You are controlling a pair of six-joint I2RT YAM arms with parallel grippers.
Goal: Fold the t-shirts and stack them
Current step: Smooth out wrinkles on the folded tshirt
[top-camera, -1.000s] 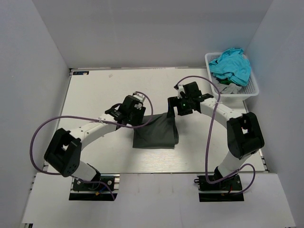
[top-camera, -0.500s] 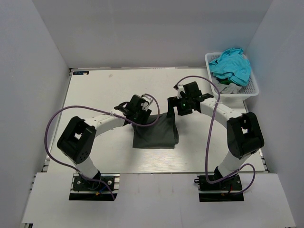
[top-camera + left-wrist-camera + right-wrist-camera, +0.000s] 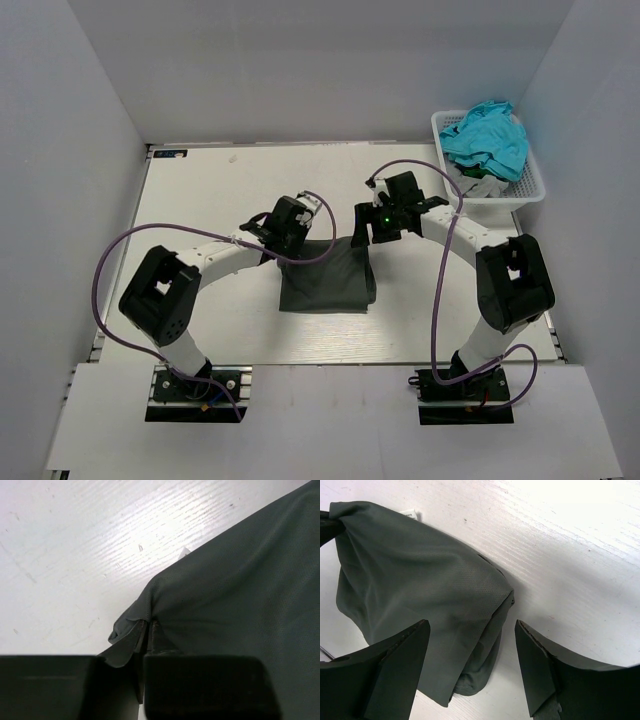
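Observation:
A dark charcoal-grey t-shirt [image 3: 328, 278] lies folded at the table's middle. My left gripper [image 3: 298, 230] is at its far left corner; in the left wrist view the gripper [image 3: 141, 656] is shut on a bunched fold of the shirt [image 3: 235, 600], with a bit of white label [image 3: 185, 552] peeking out. My right gripper [image 3: 373, 228] is at the far right corner. In the right wrist view this gripper [image 3: 472, 624] is open, its fingers [image 3: 395, 665] straddling the shirt's folded corner [image 3: 420, 580] without pinching it. A turquoise t-shirt [image 3: 487, 135] and a pale grey one [image 3: 478, 182] lie in the basket.
The white lattice basket [image 3: 535, 185] stands at the back right corner by the right wall. Grey walls enclose the white table [image 3: 200, 190] on three sides. Purple cables loop off both arms.
The left arm swung right to the shirt's far left corner and its jaws closed on the cloth. The right jaws narrowed slightly; that arm stayed in place.

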